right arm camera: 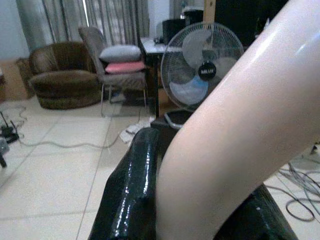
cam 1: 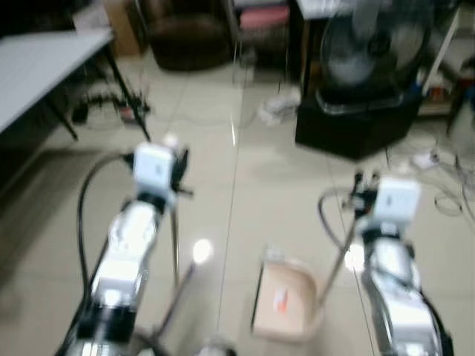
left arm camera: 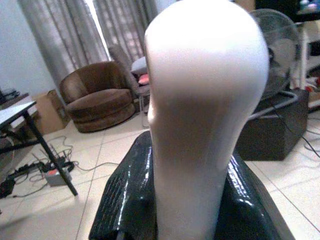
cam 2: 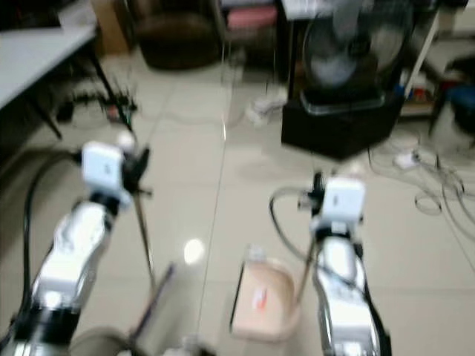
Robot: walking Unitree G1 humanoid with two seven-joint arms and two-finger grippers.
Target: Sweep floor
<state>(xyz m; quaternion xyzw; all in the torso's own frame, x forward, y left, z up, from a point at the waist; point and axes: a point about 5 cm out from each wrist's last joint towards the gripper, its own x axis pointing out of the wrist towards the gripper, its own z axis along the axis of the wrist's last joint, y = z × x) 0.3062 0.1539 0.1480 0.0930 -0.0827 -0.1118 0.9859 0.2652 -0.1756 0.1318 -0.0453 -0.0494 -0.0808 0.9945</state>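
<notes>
My left gripper (cam 1: 175, 162) is shut on the top of a thin broom handle (cam 1: 174, 237) that runs down toward the floor. In the left wrist view the rounded white handle end (left arm camera: 205, 100) sits between the black fingers (left arm camera: 125, 200). My right gripper (cam 1: 364, 187) is shut on the upright handle (cam 1: 335, 261) of a beige dustpan (cam 1: 286, 300), which rests on the tiled floor between my arms. The right wrist view has that pale handle (right arm camera: 240, 140) slanting across the black fingers (right arm camera: 132, 190). Both head views are blurred.
A standing fan (cam 1: 375, 37) sits on a black box (cam 1: 356, 122) ahead on the right, with loose cables (cam 1: 445, 189) beside it. A grey table (cam 1: 37, 67) stands at the left over a power strip (cam 1: 122, 111). A brown armchair (cam 1: 189, 37) is at the back.
</notes>
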